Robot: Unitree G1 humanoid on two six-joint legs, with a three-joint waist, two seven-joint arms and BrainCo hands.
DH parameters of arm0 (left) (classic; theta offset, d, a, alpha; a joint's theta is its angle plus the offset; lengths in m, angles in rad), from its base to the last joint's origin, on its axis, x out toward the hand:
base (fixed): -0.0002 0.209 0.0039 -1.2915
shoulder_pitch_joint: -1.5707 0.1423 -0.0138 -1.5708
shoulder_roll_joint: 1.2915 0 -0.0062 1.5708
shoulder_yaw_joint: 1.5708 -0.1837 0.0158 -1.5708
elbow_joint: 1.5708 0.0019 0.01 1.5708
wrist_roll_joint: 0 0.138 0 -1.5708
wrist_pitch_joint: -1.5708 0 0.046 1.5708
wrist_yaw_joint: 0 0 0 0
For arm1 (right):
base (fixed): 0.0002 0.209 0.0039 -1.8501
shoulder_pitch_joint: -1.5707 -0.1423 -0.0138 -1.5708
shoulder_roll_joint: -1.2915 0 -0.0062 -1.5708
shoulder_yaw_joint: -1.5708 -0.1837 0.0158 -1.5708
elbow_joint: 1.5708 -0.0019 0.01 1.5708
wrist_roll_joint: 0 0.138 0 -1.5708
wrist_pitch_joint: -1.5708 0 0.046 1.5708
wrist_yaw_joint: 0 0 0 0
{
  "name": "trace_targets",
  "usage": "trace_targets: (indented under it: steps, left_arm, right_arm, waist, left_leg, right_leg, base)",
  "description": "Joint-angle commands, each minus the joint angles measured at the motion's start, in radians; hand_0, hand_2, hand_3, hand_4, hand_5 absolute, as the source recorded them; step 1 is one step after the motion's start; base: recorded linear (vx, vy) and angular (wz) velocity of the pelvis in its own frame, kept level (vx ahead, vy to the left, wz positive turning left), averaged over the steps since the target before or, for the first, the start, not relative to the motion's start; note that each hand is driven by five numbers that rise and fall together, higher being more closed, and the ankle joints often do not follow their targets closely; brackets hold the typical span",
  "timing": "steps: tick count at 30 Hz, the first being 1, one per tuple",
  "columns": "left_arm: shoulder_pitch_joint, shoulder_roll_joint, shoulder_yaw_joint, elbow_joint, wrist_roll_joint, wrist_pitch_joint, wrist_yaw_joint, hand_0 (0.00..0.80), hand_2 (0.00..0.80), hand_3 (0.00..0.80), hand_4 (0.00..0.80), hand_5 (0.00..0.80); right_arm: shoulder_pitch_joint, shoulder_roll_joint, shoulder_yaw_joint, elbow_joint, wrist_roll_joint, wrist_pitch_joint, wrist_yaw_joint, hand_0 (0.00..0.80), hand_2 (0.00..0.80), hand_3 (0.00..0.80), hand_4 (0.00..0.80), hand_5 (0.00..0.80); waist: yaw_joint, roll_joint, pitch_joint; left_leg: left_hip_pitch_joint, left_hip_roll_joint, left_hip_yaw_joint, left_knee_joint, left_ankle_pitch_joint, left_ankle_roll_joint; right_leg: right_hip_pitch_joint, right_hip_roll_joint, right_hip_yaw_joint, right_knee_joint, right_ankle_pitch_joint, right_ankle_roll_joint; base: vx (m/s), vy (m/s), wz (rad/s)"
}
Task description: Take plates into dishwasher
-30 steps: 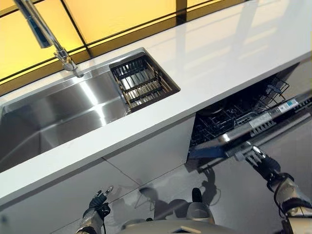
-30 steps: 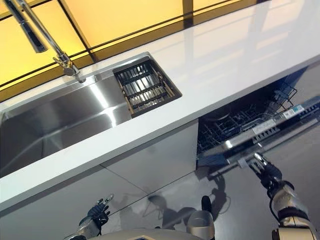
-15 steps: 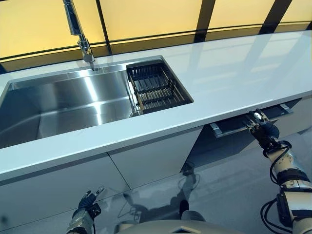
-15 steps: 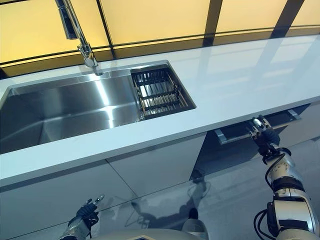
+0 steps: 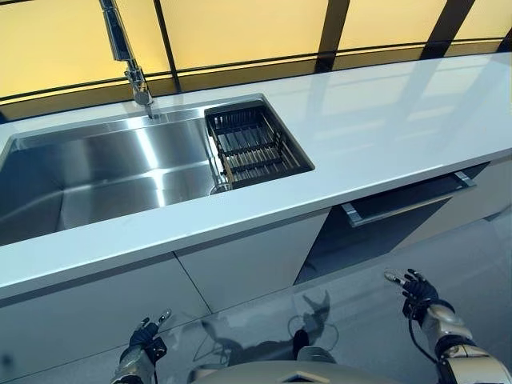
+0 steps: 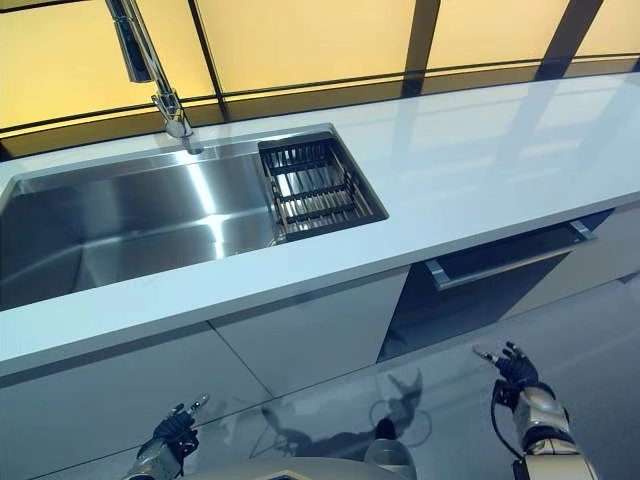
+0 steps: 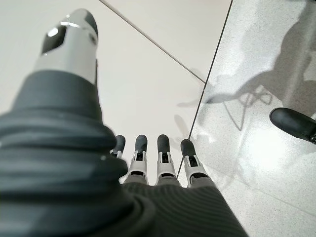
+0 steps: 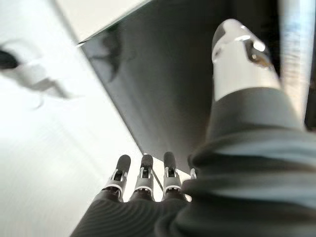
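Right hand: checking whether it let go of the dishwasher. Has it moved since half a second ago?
Yes. The right hand has dropped away from the dishwasher door handle, toward the floor, open and empty.

We see a steel sink (image 5: 104,172) with a tap (image 5: 124,52) and drain basket (image 5: 256,144) set in the white surface (image 5: 384,120).

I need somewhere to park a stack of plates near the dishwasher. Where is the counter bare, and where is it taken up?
The white glossy countertop is bare from the black wire sink basket to its right end, directly above the dark dishwasher door. The strip before the stainless steel sink is bare but narrow. Only the basket and the chrome faucet take up room.
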Motion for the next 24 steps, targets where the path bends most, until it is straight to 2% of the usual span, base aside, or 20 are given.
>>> trace_targets:
  steps: [1,10,17,24]
  left_arm:
    - [-0.073,0.0,-0.022,0.028,-0.03,-0.049,0.003,0.0,0.0,0.0,0.0,0.0]
    - [-0.077,-0.044,-0.082,0.031,0.001,-0.054,0.018,0.0,0.0,0.0,0.0,0.0]
    - [-0.08,-0.073,-0.134,0.041,0.096,-0.001,0.062,0.0,0.0,0.0,0.0,0.0]
    - [-0.078,-0.098,-0.158,0.037,0.067,0.028,0.046,0.0,0.0,0.0,0.0,0.0]
  right_arm:
    - [-0.067,0.048,0.051,0.044,-0.09,-0.04,-0.059,0.0,0.0,0.0,0.0,0.0]
    - [-0.028,0.195,0.178,0.049,-0.248,-0.03,-0.185,0.0,0.0,0.0,0.0,0.0]
    - [-0.014,0.246,0.273,0.041,-0.317,-0.02,-0.15,0.0,0.0,0.0,0.0,0.0]
    - [-0.005,0.275,0.307,0.032,-0.291,-0.003,-0.139,0.0,0.0,0.0,0.0,0.0]
  waist:
    - [0.034,-0.017,0.008]
    - [0.074,-0.012,-0.002]
    - [0.099,-0.005,-0.005]
    - [0.11,0.003,-0.006]
  left_leg:
    - [-0.027,-0.029,0.025,0.013,-0.026,0.064]
    - [-0.052,-0.023,-0.008,0.012,-0.002,0.064]
    - [-0.061,-0.016,-0.026,0.013,0.011,0.062]
    - [-0.07,-0.006,-0.029,0.015,0.023,0.055]
  right_leg:
    - [0.031,0.0,0.035,0.011,-0.064,0.028]
    - [0.069,-0.008,-0.015,0.014,-0.092,0.019]
    - [0.094,-0.015,-0.051,0.023,-0.109,0.017]
    - [0.114,-0.015,-0.069,0.021,-0.121,0.013]
  base:
    - [0.019,0.023,0.08]
    - [0.026,0.041,0.18]
    - [0.014,0.025,0.2]
    - [-0.004,0.01,0.08]
